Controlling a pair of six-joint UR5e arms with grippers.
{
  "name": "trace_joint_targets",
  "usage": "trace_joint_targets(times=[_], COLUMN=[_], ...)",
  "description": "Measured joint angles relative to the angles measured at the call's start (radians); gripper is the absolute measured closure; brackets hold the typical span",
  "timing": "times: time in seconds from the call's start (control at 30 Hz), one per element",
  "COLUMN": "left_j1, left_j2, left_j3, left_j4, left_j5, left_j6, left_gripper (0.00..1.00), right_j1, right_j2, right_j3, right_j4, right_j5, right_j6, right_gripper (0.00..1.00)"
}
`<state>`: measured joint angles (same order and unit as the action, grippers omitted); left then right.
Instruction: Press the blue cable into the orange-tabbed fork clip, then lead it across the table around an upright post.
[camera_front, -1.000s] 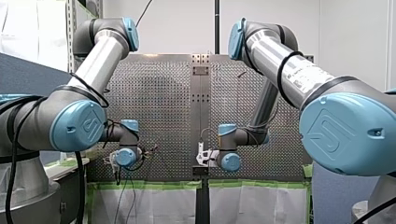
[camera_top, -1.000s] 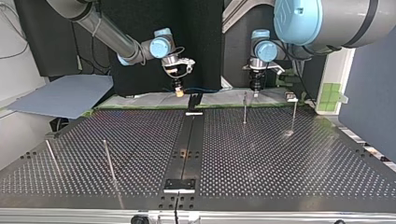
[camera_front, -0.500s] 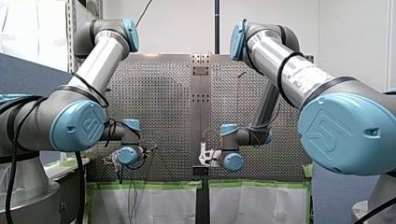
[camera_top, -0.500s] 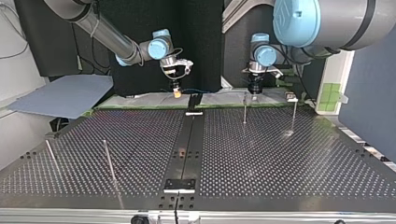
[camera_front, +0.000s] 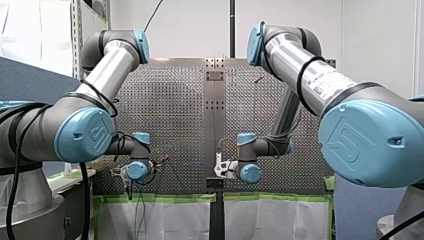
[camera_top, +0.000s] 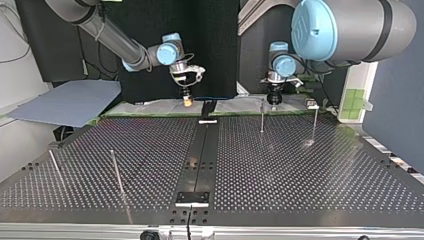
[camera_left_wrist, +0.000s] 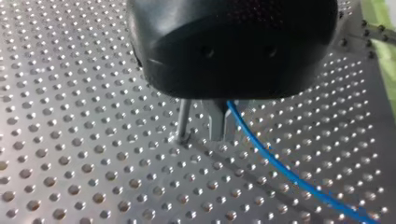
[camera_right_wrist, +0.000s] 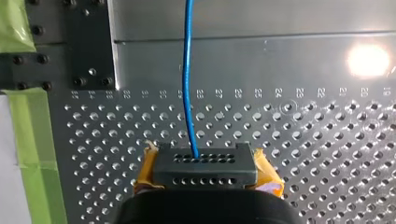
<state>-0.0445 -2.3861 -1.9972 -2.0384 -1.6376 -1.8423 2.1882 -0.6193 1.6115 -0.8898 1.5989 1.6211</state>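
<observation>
The blue cable (camera_right_wrist: 187, 70) is a thin, bright line pulled straight, low over the table (camera_right_wrist: 327, 154) full of holes, at its far edge in the top view. My right gripper (camera_right_wrist: 201, 161) points down with its yellow pads (camera_right_wrist: 267, 173) pinched on the cable. My left gripper (camera_left_wrist: 218, 133) also points down, its metal fingers (camera_left_wrist: 215, 122) squeezed on the cable just beside a thin upright post (camera_left_wrist: 183, 122).

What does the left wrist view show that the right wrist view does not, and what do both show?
Only the left wrist view: an upright post beside the metal fingers of my left gripper. Only the right wrist view: a black screwed plate and the yellow pads of my right gripper. Both: green tape, and the blue cable running from the gripper over the perforated table.
</observation>
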Motion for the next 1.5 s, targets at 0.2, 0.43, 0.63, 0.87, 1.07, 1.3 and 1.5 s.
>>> trace_joint_targets(times=[0.2, 0.43, 0.63, 0.87, 1.07, 1.3, 1.5], left_j1=[0.016, 0.033, 0.042, 0.048, 0.057, 0.058, 0.058], left_j2=[0.000, -0.001, -0.001, -0.001, -0.001, -0.001, -0.001], left_j3=[0.003, 0.004, 0.004, 0.006, 0.029, 0.065, 0.069], left_j4=[0.005, 0.007, 0.012, 0.020, 0.009, -0.047, -0.071], left_j5=[0.011, 0.019, 0.034, 0.061, 0.069, 0.042, 0.033], left_j6=[-0.017, -0.028, -0.041, -0.061, -0.099, -0.082, -0.074], left_gripper=[0.96, 0.93, 0.93, 0.93, 0.93, 0.93, 0.89], right_j1=[-0.015, -0.037, -0.051, -0.059, -0.061, -0.071, -0.080], right_j2=[0.001, 0.002, 0.003, 0.004, 0.005, 0.005, 0.005], right_j3=[-0.021, -0.045, -0.059, -0.092, -0.125, -0.158, -0.177], right_j4=[0.012, 0.032, 0.037, 0.063, 0.087, 0.120, 0.135], right_j5=[0.000, 0.000, -0.001, -0.002, -0.002, 0.018, 0.059], right_j6=[0.002, 0.002, 0.002, 0.001, 0.002, 0.008, 0.015], right_gripper=[1.00, 1.00, 1.00, 1.00, 1.00, 1.00, 1.00])
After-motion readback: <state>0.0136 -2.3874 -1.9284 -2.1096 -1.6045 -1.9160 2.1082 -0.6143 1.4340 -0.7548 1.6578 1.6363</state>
